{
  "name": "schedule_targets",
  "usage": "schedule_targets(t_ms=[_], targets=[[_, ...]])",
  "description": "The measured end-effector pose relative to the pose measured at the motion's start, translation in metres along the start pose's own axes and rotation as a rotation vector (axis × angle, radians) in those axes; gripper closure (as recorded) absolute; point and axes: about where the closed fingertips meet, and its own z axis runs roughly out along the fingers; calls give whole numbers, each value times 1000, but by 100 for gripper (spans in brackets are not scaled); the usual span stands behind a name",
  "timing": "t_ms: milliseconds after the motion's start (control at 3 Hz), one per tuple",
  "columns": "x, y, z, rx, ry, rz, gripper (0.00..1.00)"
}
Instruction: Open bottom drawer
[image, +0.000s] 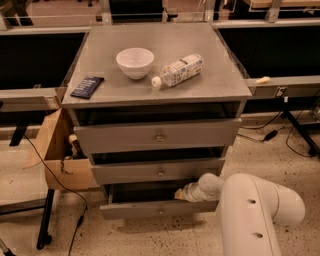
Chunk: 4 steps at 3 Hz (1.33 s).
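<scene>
The grey cabinet has three drawer fronts. The bottom drawer (150, 209) is the slimmest front, with a small brass knob (161, 211); it stands pulled out a little, with a dark gap above it. My gripper (181, 193) reaches in from the right at the end of the white arm (250, 205) and sits at the top edge of the bottom drawer, in the gap under the middle drawer (158, 171). The top drawer (158, 136) is the tallest front.
On the cabinet top (210, 85) lie a white bowl (135, 62), a plastic bottle on its side (178, 70) and a dark packet (87, 86). An open cardboard box (55, 150) stands at the left. Cables and stand legs (45, 220) lie on the floor.
</scene>
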Motion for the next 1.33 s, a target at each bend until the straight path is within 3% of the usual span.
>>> schedule_targets(t_ms=[1333], targets=[[4, 2, -5, 1, 24, -19, 100]])
